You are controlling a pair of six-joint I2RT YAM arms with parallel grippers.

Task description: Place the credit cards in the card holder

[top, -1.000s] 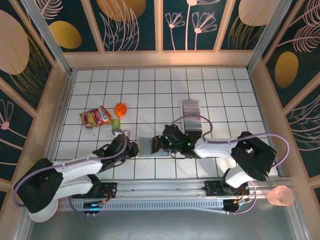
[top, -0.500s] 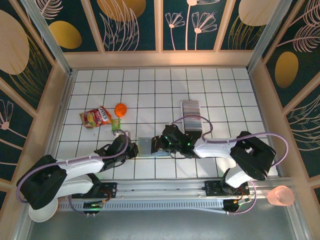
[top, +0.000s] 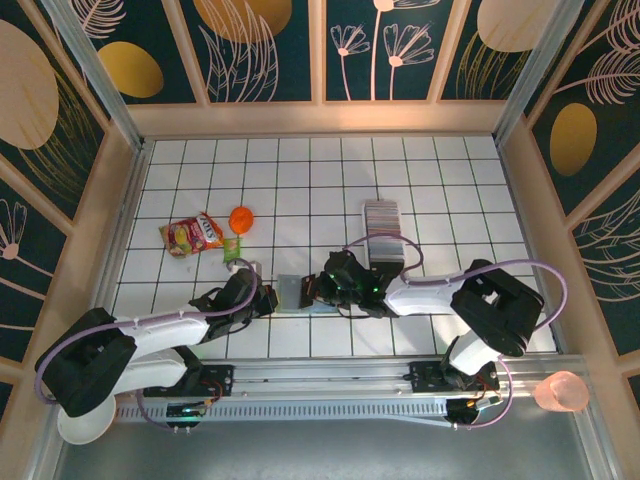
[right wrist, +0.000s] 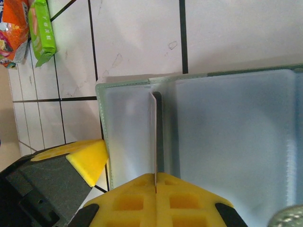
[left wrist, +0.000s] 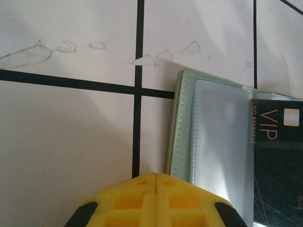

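Observation:
The sage-green card holder lies open on the tiles, its bluish-grey inside facing up. My right gripper is shut on a thin dark credit card, held edge-on over the holder's left half. From the left, my left gripper is shut with nothing in it, its tips at the holder's stitched green edge. The dark card in my right gripper is marked VIP. More credit cards stand as a striped row behind the right gripper. The left gripper is beside the holder.
A snack bag, an orange ball and a green packet lie at the back left of the holder. A pink cup stands off the table at the near right. Wooden walls border the tiled floor.
Both grippers stay shut at the card holder. The right arm's elbow has shifted slightly to the left.

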